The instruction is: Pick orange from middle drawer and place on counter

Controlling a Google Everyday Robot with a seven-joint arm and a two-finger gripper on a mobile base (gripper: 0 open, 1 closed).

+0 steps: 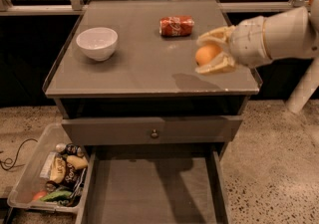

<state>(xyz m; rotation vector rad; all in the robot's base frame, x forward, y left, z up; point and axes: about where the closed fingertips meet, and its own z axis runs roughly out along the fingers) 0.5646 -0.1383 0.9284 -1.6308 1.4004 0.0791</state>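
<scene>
My gripper (212,50) reaches in from the right and is shut on the orange (206,54), a small round orange fruit held between the two pale fingers (215,34). It hangs a little above the right part of the grey counter (144,63) and casts a shadow there. The middle drawer (154,188) is pulled out at the bottom of the view, its flat grey floor bare.
A white bowl (97,43) stands on the counter's left. A red cola can (176,25) lies at the back middle. A shut drawer panel with a round knob (154,133) sits under the counter. A clear bin of snack packets (50,173) lies on the floor at left.
</scene>
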